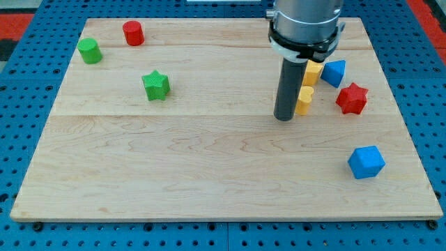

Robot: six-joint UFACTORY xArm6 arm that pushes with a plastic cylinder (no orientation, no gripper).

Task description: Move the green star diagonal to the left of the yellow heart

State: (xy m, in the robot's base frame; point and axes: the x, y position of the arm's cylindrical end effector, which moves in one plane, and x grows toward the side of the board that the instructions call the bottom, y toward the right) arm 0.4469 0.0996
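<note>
The green star (156, 85) lies on the wooden board (209, 167) at the view's left centre. My tip (283, 117) rests on the board right of centre, far to the right of the star. Two yellow blocks sit just right of the rod and are partly hidden by it: a lower one (304, 101) touching or nearly touching the rod, and an upper one (312, 72). The lower of them is the heart.
A green cylinder (89, 51) and a red cylinder (133, 33) stand at the top left. A blue block (335, 72) and a red star (351, 98) lie right of the yellow blocks. A blue cube (366, 162) lies at the lower right.
</note>
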